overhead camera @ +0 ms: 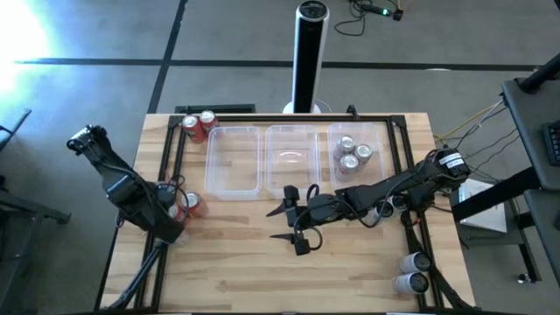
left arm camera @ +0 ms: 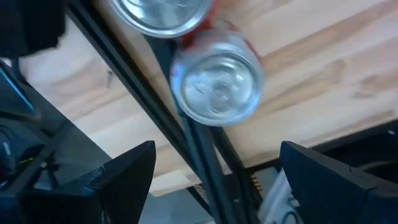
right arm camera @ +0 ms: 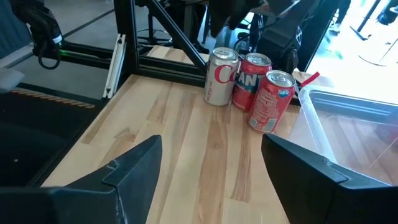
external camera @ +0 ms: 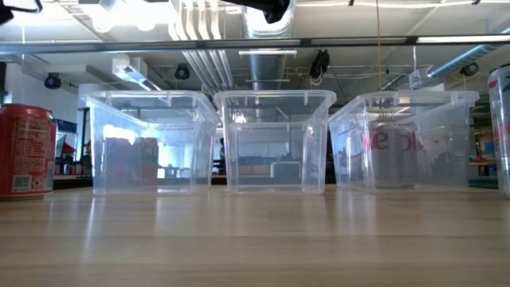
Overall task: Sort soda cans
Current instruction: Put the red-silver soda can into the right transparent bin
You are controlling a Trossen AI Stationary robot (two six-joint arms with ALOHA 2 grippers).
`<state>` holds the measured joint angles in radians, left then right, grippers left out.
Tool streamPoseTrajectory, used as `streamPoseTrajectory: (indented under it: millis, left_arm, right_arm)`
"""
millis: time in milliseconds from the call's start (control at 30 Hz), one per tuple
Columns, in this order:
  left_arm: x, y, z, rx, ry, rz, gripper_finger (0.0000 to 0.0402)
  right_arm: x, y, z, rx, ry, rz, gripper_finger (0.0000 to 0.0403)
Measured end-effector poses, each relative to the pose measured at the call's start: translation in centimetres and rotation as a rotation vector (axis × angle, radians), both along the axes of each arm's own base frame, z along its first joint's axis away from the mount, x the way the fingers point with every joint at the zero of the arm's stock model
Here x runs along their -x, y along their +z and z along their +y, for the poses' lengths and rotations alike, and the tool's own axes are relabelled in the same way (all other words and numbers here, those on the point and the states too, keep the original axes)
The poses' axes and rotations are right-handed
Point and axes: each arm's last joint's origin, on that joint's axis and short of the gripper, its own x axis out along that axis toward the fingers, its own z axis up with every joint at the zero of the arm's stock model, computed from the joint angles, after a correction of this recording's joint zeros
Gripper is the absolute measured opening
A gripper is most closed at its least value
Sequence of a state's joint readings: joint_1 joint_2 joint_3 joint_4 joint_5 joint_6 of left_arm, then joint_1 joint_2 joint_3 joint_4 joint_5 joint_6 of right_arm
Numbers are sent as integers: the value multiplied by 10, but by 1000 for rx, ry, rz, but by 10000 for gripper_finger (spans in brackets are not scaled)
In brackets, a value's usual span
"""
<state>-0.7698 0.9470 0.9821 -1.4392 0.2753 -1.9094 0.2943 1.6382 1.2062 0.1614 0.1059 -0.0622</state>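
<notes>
Three soda cans stand upright together near the table's left edge: a silver one (right arm camera: 222,76) and two red ones (right arm camera: 253,71) (right arm camera: 272,99). My left gripper (left arm camera: 214,155) hangs open above them, pointing down; a silver can top (left arm camera: 216,87) lies just ahead of its fingers, untouched. My right gripper (overhead camera: 282,224) is open over the table's middle, level and pointing toward those cans, with nothing between its fingers. Two more red cans (overhead camera: 199,124) stand at the far left corner. Silver cans (overhead camera: 354,153) stand in the right-hand tub.
Three clear plastic tubs stand in a row at the back: left (overhead camera: 234,162), middle (overhead camera: 291,140), right (overhead camera: 378,131). Two silver cans (overhead camera: 411,271) stand near the front right corner, and others (overhead camera: 385,208) sit under my right arm. A black frame (overhead camera: 171,157) rims the table.
</notes>
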Motion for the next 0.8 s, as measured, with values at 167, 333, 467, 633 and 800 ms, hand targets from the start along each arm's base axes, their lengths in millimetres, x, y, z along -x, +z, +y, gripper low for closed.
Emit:
streamPoseTrajectory:
  millis: [167,333,467,633,800]
  left_arm:
    - [5,-18,5,-36,-32,19,327]
    - [5,-35,7,-41,-35,-43,327]
    - [1,-44,4,-16,-30,-119,327]
    - [-1,-51,2,-33,-35,-114,327]
    - [-2,-47,3,-79,-69,-141,327]
  right_arm:
    - [0,0,0,0,0,0,279]
    - [0,0,0,0,0,0,290]
    - [0,0,0,0,0,0,298]
    - [0,0,0,10,4,-4,305]
    - [-1,3,0,166,62,-61,311]
